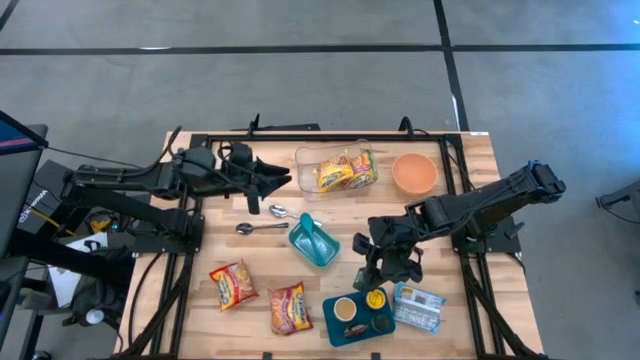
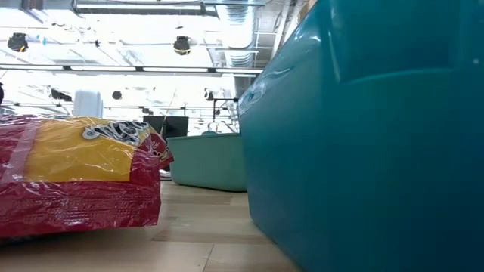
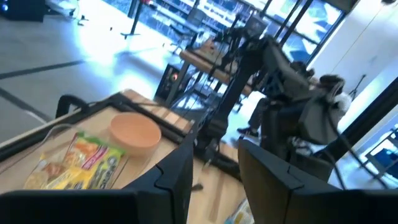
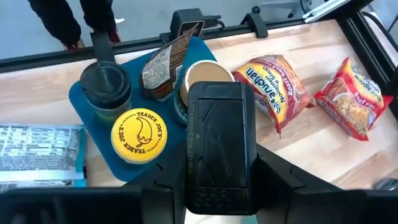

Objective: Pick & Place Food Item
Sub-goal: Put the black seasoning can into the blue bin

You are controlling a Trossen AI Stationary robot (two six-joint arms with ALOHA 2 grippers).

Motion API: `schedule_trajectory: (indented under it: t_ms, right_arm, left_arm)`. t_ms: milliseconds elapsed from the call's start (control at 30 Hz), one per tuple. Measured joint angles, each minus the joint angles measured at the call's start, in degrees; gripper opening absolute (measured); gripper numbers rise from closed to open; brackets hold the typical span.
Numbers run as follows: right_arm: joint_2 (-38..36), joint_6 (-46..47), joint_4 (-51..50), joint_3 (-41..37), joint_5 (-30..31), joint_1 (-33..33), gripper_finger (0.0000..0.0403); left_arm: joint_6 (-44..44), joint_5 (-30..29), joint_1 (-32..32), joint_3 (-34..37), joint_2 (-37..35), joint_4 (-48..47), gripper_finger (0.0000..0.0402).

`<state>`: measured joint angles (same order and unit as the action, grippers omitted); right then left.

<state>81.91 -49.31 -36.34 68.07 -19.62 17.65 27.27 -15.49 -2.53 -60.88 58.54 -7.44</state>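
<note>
Just beneath right pincer (image 1: 383, 272), yellow-lidded cup (image 4: 139, 134)

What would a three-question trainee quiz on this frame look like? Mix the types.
1. True or false: the orange bowl sits beside the clear container that holds noodle packets.
2. Which gripper hangs over the blue tray? A) left B) right
3. Fill in: two ____ lie between the left gripper and the teal container.

Key
1. True.
2. B, the right gripper.
3. Spoons.
</note>
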Motion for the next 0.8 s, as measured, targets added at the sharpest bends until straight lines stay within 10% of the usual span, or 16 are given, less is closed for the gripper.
schedule_trajectory:
  t_ms: [800]
  right_arm:
    - [7.5,-7.8,2.2,0.1,-5.0,0.6,0.0121]
  left_arm:
    - [0.0,0.2,0.0,0.0,0.0,4.6,0.0123]
